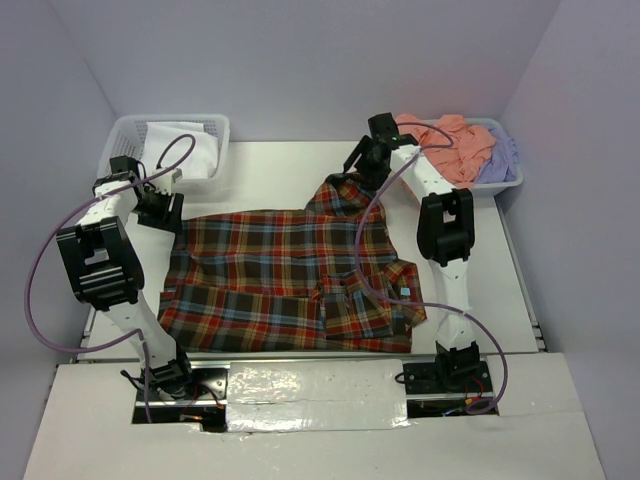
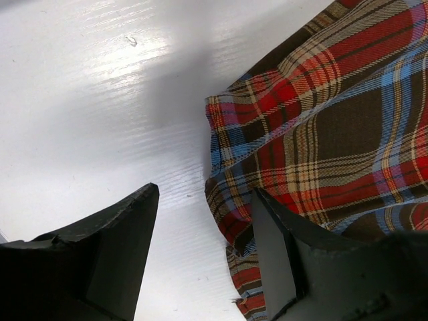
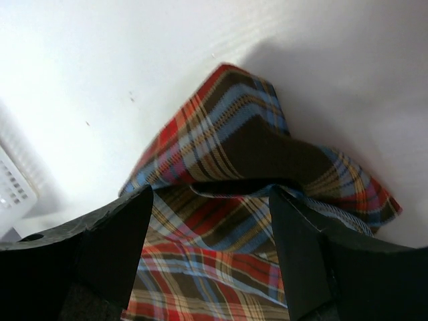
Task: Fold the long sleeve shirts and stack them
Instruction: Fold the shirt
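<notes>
Top external view: plaid shirt (image 1: 290, 275) lies spread mid-table, collar (image 1: 345, 192) at the right. The left gripper (image 1: 160, 212) hangs at its far-left corner, jaws apart. The right gripper (image 1: 365, 160) gapes over bunched cloth. Neither holds cloth. Folding seems under way; next calls for pinching both edges. White table (image 1: 270, 165), baskets (image 1: 125, 128) at far corners, pale walls (image 1: 300, 60).

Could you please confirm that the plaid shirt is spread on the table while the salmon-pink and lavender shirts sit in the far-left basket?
Not quite: the salmon-pink shirt and lavender shirt sit in the far-right basket, as the top external view shows. The plaid shirt is indeed spread on the table.
</notes>
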`<state>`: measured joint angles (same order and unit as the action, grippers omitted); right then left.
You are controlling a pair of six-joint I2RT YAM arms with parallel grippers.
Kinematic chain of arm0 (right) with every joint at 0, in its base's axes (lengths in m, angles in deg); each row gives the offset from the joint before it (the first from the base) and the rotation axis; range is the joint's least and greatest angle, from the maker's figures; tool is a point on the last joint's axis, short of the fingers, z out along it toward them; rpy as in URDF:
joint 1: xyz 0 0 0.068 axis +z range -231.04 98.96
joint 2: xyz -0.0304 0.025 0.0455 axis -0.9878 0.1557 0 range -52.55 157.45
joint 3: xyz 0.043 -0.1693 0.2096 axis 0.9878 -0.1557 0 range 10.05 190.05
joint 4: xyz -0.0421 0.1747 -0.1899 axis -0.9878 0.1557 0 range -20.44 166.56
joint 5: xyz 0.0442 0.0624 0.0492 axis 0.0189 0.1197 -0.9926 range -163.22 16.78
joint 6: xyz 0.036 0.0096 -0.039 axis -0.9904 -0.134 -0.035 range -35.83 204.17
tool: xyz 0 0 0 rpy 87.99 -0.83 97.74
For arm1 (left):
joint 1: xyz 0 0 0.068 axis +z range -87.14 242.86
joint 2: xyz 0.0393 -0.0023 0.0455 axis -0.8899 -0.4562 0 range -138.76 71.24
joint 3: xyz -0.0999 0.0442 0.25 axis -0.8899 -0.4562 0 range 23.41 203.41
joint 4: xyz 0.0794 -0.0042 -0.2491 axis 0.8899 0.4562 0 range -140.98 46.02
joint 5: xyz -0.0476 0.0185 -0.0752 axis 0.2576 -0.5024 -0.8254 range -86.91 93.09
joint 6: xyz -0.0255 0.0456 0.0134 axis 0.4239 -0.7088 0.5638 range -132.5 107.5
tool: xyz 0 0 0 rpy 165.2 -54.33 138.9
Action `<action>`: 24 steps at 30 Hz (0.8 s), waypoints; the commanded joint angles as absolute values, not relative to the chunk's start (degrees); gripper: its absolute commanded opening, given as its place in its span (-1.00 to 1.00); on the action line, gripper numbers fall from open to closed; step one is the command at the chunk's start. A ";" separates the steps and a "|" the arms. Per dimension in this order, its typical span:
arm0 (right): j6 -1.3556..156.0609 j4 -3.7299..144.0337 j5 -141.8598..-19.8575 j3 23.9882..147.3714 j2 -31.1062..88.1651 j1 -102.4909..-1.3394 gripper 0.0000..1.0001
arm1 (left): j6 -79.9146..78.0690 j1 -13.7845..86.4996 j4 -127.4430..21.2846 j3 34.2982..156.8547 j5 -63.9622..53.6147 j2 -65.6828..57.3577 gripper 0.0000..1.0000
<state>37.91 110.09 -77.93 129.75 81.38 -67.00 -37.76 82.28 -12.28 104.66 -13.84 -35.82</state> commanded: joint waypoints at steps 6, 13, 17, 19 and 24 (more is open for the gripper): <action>36.44 107.61 -76.21 137.23 82.63 -67.51 0.55 | -37.73 82.19 -11.60 104.44 -15.64 -35.81 0.40; 35.92 106.55 -75.94 133.97 81.92 -67.59 0.55 | -37.20 82.11 -11.87 105.49 -15.81 -36.42 0.40; 35.04 105.77 -76.38 131.69 82.80 -67.42 0.54 | -37.37 82.02 -11.43 106.55 -15.98 -36.42 0.40; 35.04 104.02 -76.29 131.07 83.15 -67.42 0.54 | -37.64 81.93 -11.34 106.55 -16.77 -36.33 0.41; 36.35 104.62 -75.94 137.20 88.15 -67.51 0.31 | -37.64 80.97 -12.21 105.85 -19.05 -36.86 0.42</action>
<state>36.01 106.46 -76.83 132.96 85.44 -67.22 -37.76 81.77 -12.08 104.64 -15.57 -35.82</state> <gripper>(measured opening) 0.688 0.708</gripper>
